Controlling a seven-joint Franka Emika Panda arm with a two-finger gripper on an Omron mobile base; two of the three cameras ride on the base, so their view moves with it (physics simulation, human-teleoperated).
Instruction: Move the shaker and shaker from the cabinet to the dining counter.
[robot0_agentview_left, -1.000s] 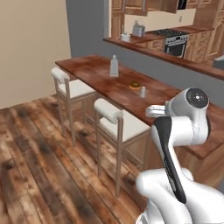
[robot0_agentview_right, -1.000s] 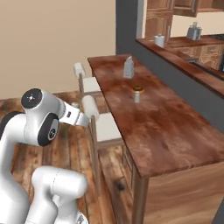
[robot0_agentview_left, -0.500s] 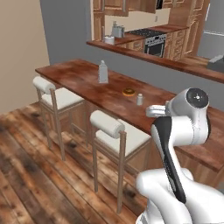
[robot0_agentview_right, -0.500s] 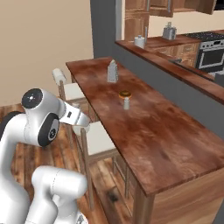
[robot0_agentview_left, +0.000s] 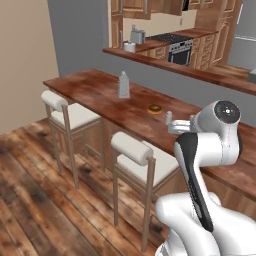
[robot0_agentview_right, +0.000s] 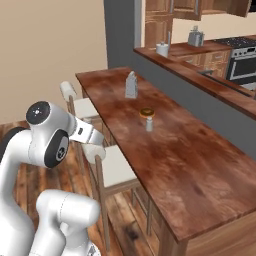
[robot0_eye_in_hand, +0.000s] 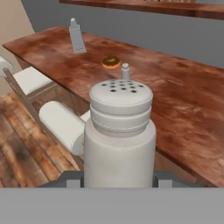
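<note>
Gripper (robot0_eye_in_hand: 118, 181) pinching one shaker (robot0_eye_in_hand: 119, 135), second shaker (robot0_eye_in_hand: 125, 71) on dining counter (robot0_eye_in_hand: 183, 100), one donut (robot0_eye_in_hand: 111, 61), one grater (robot0_eye_in_hand: 76, 37)

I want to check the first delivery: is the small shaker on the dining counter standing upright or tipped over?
Upright: the shaker stands on its base beside the donut, cap upward.

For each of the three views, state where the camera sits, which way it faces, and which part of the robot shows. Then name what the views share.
Left base view: behind the arm to its left, facing forward and down over the dining counter; the arm rises at lower right.
Right base view: behind the arm to its right, looking along the counter; the arm rises at lower left.
Hand view: on the hand, looking along the gripper past the held shaker.
Shared: grater, donut, second shaker.
</note>
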